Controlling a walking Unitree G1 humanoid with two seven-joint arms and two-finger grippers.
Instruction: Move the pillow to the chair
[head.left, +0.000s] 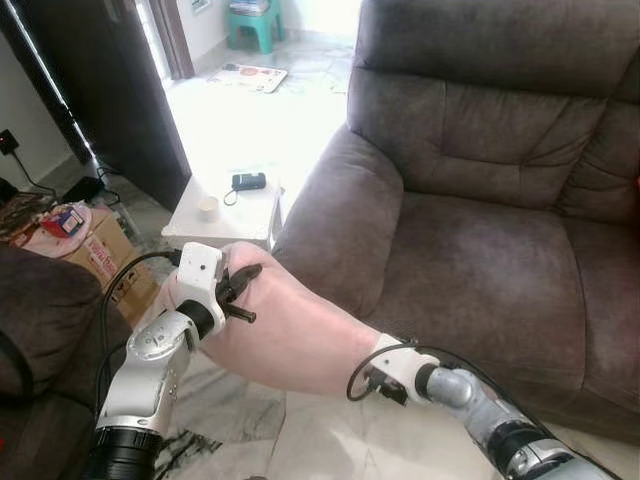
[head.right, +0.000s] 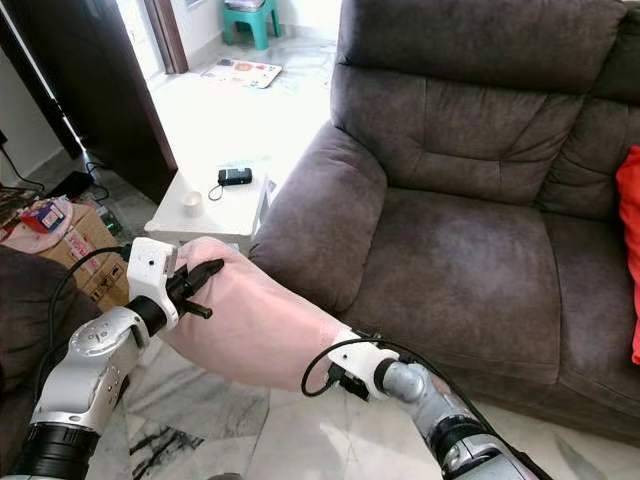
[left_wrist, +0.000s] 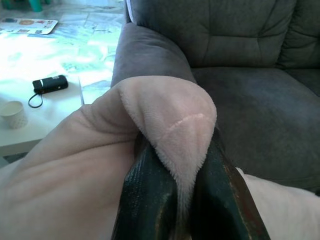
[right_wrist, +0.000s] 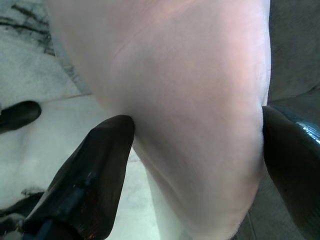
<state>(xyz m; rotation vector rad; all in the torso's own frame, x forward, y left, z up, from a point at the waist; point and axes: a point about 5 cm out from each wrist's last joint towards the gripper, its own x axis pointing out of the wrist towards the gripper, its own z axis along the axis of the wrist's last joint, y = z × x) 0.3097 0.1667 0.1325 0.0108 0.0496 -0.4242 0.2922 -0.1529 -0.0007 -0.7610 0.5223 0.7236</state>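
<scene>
Pillow (head.left: 290, 335) pinched between left gripper (head.left: 240, 292) and seemingly right gripper (right_wrist: 195, 165).

The soft, pale pink plush pillow (right_wrist: 190, 100) bulged between the right gripper (right_wrist: 195, 135), whose two long black fingers (right_wrist: 95, 170) stood spread and pressed against its opposite sides. Behind the pillow lay a white marble floor with dark veins (right_wrist: 30, 65), and a strip of dark grey-brown fabric sofa (right_wrist: 295, 45) showed along one edge. A small black object (right_wrist: 17, 115) rested on the floor; what it was could not be told.
</scene>
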